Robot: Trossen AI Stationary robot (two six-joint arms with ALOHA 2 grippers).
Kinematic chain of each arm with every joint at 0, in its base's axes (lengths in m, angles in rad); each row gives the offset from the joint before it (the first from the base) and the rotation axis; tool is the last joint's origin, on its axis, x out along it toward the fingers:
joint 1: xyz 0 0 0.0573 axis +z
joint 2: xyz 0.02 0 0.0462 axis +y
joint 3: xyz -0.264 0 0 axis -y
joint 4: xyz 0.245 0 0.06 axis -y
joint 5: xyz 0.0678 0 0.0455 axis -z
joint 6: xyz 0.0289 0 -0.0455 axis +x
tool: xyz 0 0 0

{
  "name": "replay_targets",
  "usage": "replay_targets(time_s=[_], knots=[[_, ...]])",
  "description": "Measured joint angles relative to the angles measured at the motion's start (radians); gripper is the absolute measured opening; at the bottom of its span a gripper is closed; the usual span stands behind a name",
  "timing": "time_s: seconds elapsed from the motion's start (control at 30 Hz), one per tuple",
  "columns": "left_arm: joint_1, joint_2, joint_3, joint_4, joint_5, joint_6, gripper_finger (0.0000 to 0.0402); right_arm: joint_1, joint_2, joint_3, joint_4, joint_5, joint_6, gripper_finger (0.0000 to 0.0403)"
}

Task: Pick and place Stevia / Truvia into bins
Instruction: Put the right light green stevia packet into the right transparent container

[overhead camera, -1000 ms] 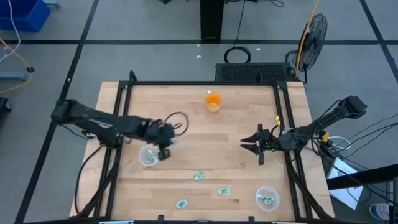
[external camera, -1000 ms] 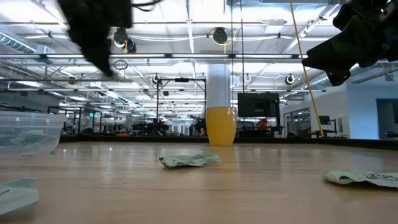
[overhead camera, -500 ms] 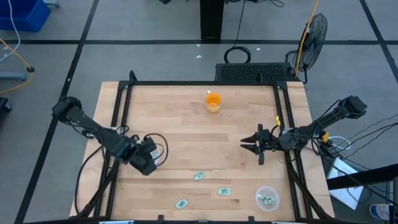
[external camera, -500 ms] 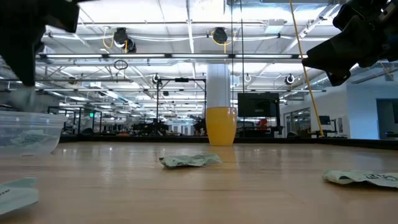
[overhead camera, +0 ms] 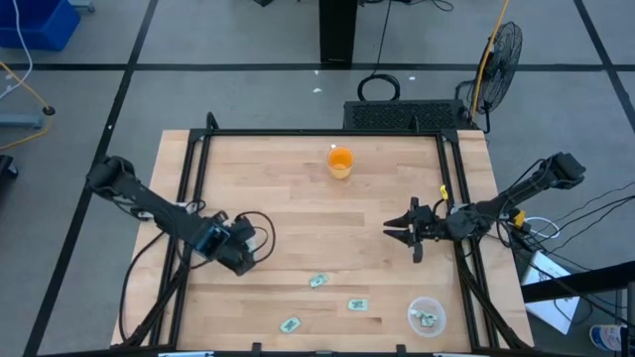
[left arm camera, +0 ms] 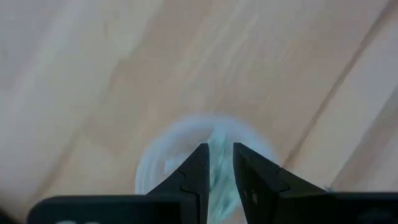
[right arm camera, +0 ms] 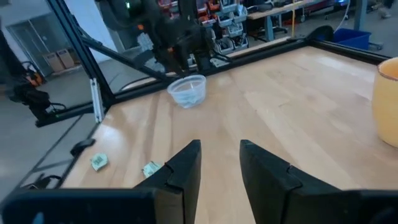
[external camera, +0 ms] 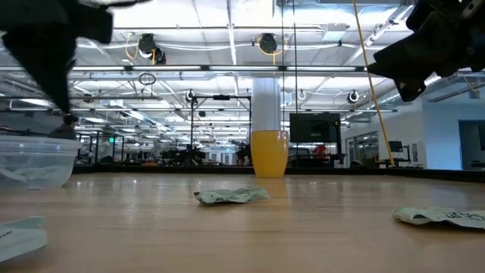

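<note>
As the left tool [left arm camera: 217,163] drops over the left bin [external camera: 34,161], fingers nearly closed and empty, three packets [overhead camera: 317,282] remain; right tool [overhead camera: 401,229] waits open.

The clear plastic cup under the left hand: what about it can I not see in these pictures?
Low view: the picture's edge cuts off the clear round plastic cup; its contents are a pale smear.
High view: the left hand covers the cup.
Left wrist view: blurred, so the green-white packets inside cannot be counted.
</note>
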Motion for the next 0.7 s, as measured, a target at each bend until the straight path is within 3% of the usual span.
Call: replay_targets(time_s=[0.13, 0.3, 0.43, 0.7], knots=[[0.029, -0.001, 0.088, 0.059, -0.101, 0.121, 0.0076, 0.0, 0.024, 0.0, 0.04, -0.062, -0.011, 0.0105], [0.062, -0.001, 0.111, 0.201, -0.162, 0.305, 0.0076, 0.0, 0.125, 0.0, 0.187, -0.115, -0.055, 0.0105], [0.092, -0.001, 0.111, 0.271, -0.2, 0.397, 0.0077, 0.0, 0.27, 0.046, 0.274, -0.196, -0.089, 0.0105], [0.149, 0.0, 0.111, 0.297, -0.211, 0.465, 0.0077, 0.0, 0.596, 0.236, 0.258, -0.343, -0.204, 0.0105]])
